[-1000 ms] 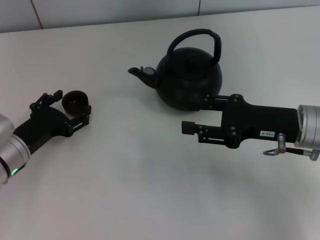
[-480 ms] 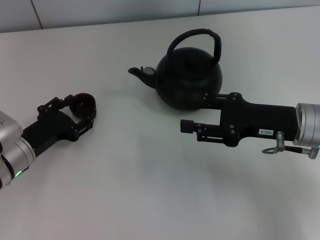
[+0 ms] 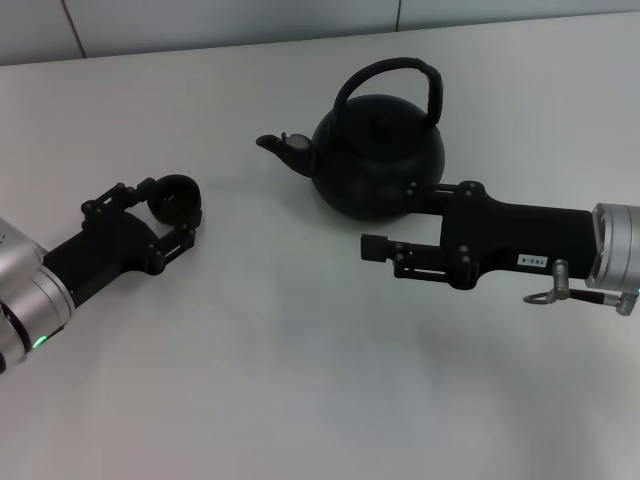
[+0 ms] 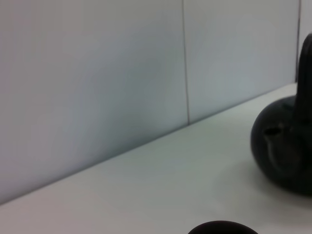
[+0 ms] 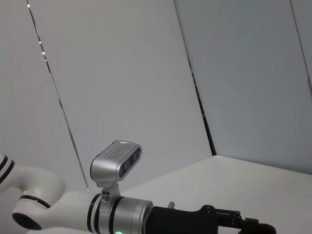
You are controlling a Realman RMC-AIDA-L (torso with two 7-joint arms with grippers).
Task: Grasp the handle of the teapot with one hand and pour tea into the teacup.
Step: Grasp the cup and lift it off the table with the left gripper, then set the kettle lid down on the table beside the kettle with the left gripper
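On the white table (image 3: 300, 380), one teapot (image 3: 378, 158) stands upright mid-back, one handle (image 3: 405, 72) arched above; right gripper (image 3: 395, 222) splayed wide beside its belly. Off left, one teacup (image 3: 176, 196), clamped by the left gripper (image 3: 172, 213).

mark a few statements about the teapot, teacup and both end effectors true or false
1. The left end effector is shut on the teacup. True.
2. The right end effector grips the handle. False: it is open, held up beside the teapot, the near finger free and the far one against the body.
3. The teapot lies tipped over. False: it stands upright, lid on.
4. The spout points toward the teacup's side. True.
5. Tea is streaming into the cup. False: no liquid shows.
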